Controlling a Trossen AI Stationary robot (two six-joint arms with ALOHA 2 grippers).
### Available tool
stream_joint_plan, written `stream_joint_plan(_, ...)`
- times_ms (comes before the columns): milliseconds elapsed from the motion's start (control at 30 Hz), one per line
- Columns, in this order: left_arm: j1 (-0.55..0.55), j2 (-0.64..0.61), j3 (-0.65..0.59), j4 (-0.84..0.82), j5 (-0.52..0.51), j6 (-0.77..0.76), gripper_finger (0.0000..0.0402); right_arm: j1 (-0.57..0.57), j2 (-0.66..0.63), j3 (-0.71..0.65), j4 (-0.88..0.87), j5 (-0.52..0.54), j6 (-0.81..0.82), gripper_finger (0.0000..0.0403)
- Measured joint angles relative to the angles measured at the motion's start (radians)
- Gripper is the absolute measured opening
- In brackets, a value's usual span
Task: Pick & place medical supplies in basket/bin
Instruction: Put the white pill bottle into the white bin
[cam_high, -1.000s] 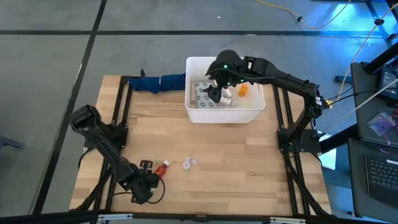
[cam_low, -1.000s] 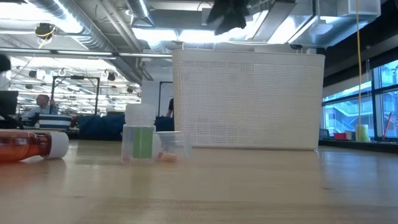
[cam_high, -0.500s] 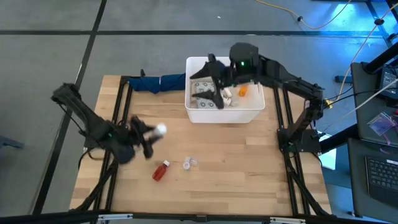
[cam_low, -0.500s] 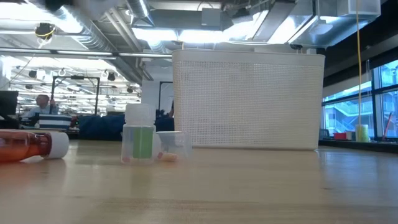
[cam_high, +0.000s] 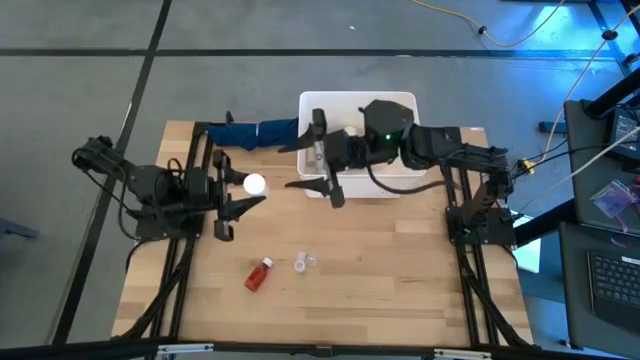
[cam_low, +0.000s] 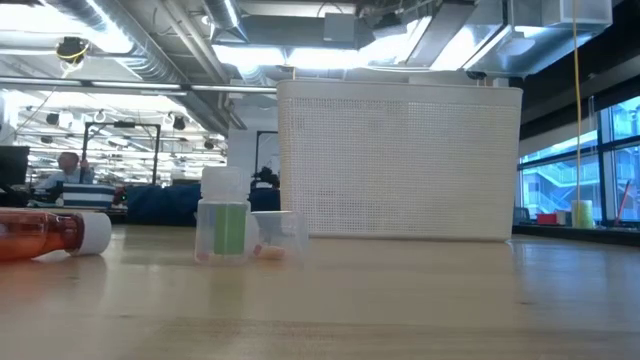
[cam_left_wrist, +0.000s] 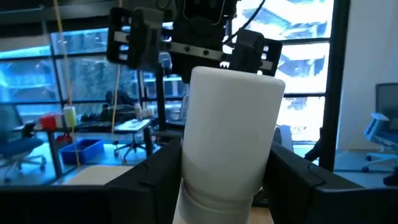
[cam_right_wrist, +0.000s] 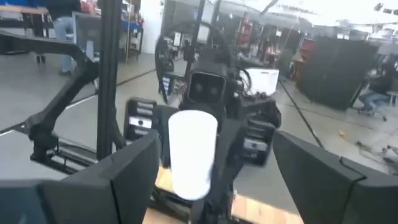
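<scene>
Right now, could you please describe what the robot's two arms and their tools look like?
Both arms are dark, near-black, built from jointed links with thin dark cables along them. The left tool ends in two slim dark fingers, broad and flat seen from its own wrist camera. The right tool has the same long black fingers, and a small green light glows on the wrist behind it.

White bottle (cam_high: 255, 184) held aloft, left of white bin (cam_high: 404, 103); red bottle (cam_high: 260, 274) lying flat beside clear cups (cam_high: 305, 263).
</scene>
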Motion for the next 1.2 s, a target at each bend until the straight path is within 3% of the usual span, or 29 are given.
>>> stream_joint_plan(367,0.136,0.054,0.000,0.067,0.212,-0.011,0.0180,0.040,0.065,0.000,0.101,0.000,0.008,0.0310)
stream_joint_plan(733,0.188,0.064,0.000,0.101,0.256,-0.011,0.0180,0.039,0.075,0.000,0.081,0.001,0.105,0.0307)
stream_joint_plan(1200,0.210,0.064,0.000,0.098,0.216,-0.013,0.0183,0.037,0.075,0.000,0.055,0.056,0.109,0.0182)
